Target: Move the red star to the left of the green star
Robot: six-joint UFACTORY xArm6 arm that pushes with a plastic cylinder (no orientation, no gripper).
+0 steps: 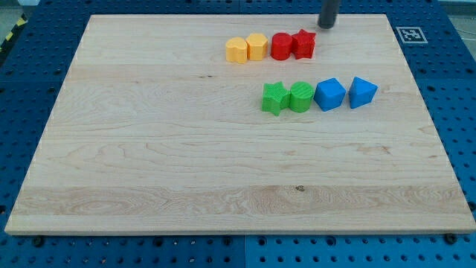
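One rod, my tip (pixel 326 26) just above-right of red star (pixel 303 44); no pincer visible.

The red star (pixel 303 44) lies flat on the wooden surface (pixel 149 149) near the view's top edge, right of centre, its points blunt and its top face ridged; it forms the right-hand end of an upper row and touches a red rounded block (pixel 282 46) on its left. The green star (pixel 274 97) lies flat lower down and slightly to the view's left of the red star, well apart from it, at the left-hand end of a lower row, touching a green cylinder (pixel 301 97) on its right.
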